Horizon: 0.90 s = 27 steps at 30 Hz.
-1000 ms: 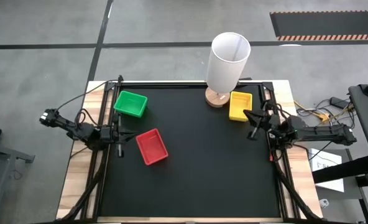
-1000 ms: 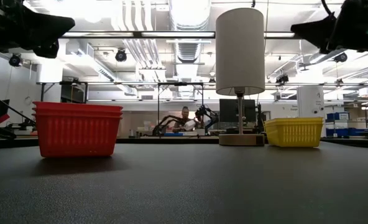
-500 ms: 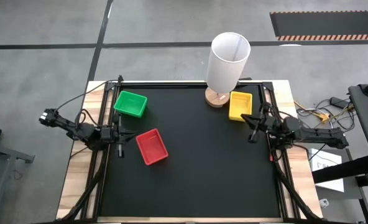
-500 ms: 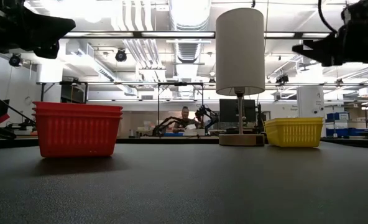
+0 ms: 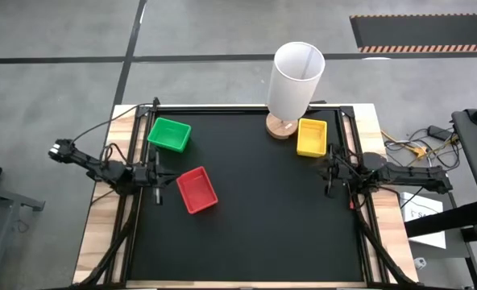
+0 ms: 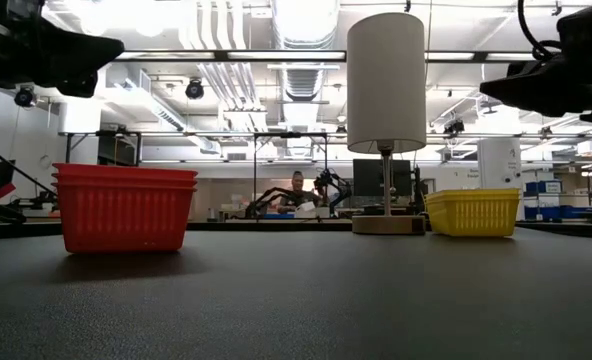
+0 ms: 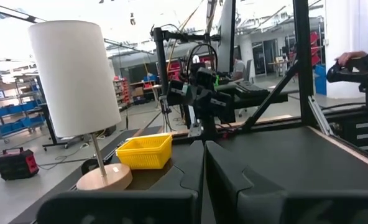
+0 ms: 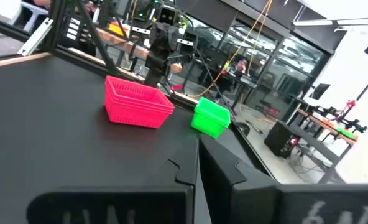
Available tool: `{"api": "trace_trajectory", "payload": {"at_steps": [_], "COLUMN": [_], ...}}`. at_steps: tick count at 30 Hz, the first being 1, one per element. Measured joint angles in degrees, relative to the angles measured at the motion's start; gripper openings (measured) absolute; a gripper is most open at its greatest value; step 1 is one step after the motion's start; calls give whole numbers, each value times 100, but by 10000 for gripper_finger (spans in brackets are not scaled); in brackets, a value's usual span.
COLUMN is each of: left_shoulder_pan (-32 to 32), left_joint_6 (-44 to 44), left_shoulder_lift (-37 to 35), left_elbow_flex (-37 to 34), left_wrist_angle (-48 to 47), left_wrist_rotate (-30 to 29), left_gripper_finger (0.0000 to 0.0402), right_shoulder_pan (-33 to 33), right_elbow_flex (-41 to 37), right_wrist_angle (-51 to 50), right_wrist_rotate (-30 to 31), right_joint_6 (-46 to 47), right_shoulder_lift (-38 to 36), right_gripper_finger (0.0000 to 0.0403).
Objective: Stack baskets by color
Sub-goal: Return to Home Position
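So the red baskets (image 5: pixel 197 190) sit nested in one pile on the left half of the black table (image 5: pixel 263 242), turned a little, and in the low view you can see the stacked rims. The green baskets (image 5: pixel 168 134) are up by the far-left corner, apart from the red pile. The yellow baskets (image 5: pixel 312 137) are at the far right, just beside the wooden base (image 5: pixel 279 126) of the tall white cylinder (image 5: pixel 296 76). Honestly can't count the layers in green or yellow from above. The left gripper (image 5: pixel 156 177) hangs at the table's left edge, near the red pile but not touching it, and its fingers (image 7: pixel 184 180) are pressed together with nothing between them. The right gripper (image 5: pixel 329 171) is at the right edge, a bit nearer than the yellow pile, fingers (image 8: pixel 227 174) also closed up on nothing, meeting in a thin seam.
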Motion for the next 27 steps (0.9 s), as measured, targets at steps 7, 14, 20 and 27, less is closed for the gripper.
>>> {"api": "trace_trajectory", "payload": {"at_steps": [7,14,20,27], "left_shoulder_pan": [0,0,0,0], "left_joint_6": [0,0,0,0], "left_shoulder_lift": [141,269,366,451], "left_elbow_flex": [-1,-3,-3,-3], "left_wrist_angle": [9,6,7,5], "left_wrist_rotate": [0,2,4,7], "left_gripper_finger": [0,0,0,0], "right_shoulder_pan": [-52,-52,-52,-52], "right_elbow_flex": [0,0,0,0], "right_wrist_angle": [4,2,0,0], "right_wrist_rotate": [11,8,6,6], "right_joint_6": [11,9,9,7], "right_shoulder_lift": [82,205,203,205], "right_gripper_finger": [9,9,9,9]}}
